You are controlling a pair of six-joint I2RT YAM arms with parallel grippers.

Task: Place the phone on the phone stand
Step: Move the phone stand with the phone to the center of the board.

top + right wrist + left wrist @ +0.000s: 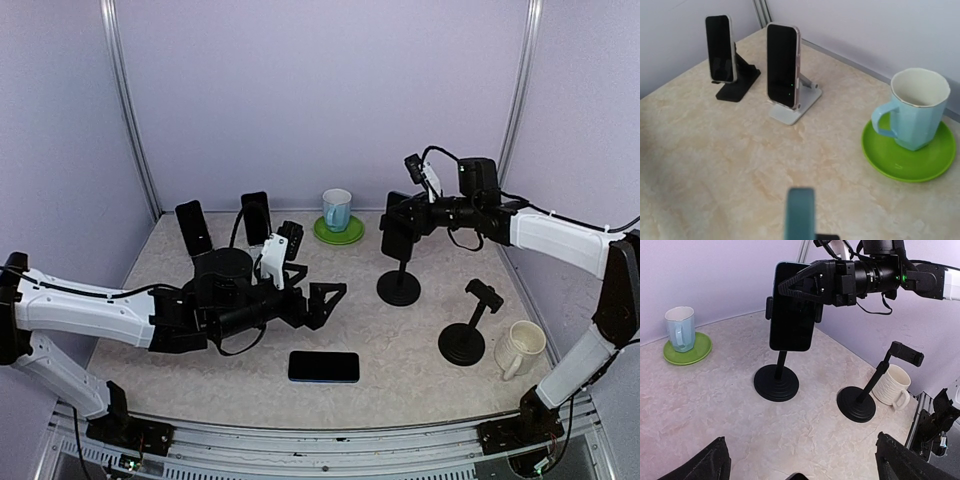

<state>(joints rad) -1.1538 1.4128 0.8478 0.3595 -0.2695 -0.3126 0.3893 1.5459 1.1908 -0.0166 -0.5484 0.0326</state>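
A black phone [323,366] lies flat on the table near the front middle. My left gripper [316,268] hovers behind it, open wide, with nothing between its fingers [910,460]. A second dark phone [791,315] stands upright in the clamp of a black round-based phone stand [776,382]. My right gripper [400,232] is shut on this phone from the right side. In the right wrist view only the phone's blurred teal edge [800,215] shows at the bottom. Another black phone stand [463,340] has an empty clamp [906,353].
A white mug [520,348] sits beside the empty stand. A blue cup [337,208] on a green saucer [905,162] stands at the back middle. Two more phones on low stands [720,47] [782,65] occupy the back left. Lilac walls close the table in.
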